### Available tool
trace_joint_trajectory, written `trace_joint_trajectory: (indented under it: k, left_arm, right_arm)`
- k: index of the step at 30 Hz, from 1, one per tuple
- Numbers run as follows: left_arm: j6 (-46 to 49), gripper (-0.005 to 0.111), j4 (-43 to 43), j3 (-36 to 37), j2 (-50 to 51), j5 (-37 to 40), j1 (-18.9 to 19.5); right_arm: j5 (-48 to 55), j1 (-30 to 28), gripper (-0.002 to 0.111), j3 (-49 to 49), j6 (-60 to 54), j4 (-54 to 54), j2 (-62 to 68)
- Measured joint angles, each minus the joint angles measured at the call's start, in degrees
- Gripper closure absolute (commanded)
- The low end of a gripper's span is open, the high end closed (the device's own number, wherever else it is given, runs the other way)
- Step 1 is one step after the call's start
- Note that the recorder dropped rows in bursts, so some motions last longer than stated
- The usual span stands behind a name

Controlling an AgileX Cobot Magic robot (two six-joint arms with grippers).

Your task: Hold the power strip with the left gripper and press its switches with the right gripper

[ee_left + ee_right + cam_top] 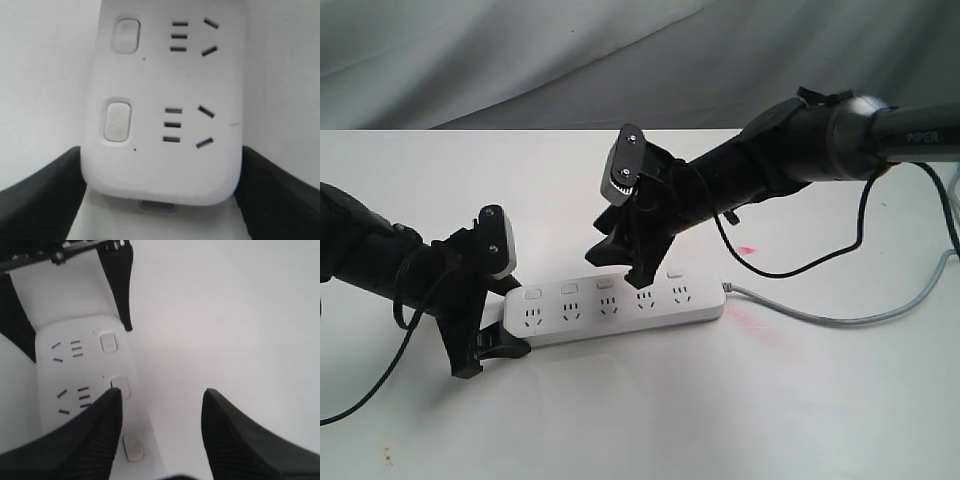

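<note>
The white power strip [615, 305] lies flat on the table, sockets up, with its switches [569, 289] along the far edge. My left gripper [490, 345] is shut on the strip's left end. In the left wrist view its black fingers [40, 195] press both sides of the rounded end [160, 170], with two switches [117, 121] in sight. My right gripper [625, 262] hangs open over the strip's middle, one fingertip [642, 278] well above the switch row. In the right wrist view that fingertip [114, 397] overlaps a switch [120, 385] but does not touch it.
The strip's grey cord [840, 320] runs off to the right across the white table [650, 420]. A black cable [790, 265] loops under the right arm, and another [380, 385] trails from the left arm. Grey cloth [520, 60] hangs behind the table.
</note>
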Motion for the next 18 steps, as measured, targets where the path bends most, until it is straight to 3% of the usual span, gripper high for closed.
trace_joint_trajectory:
  k: [18]
  left_arm:
    - [0.00,0.060,0.00,0.00,0.00,0.00,0.00]
  right_arm:
    - [-1.95,-0.11,0.062,0.43,-1.25,0.62,4.04]
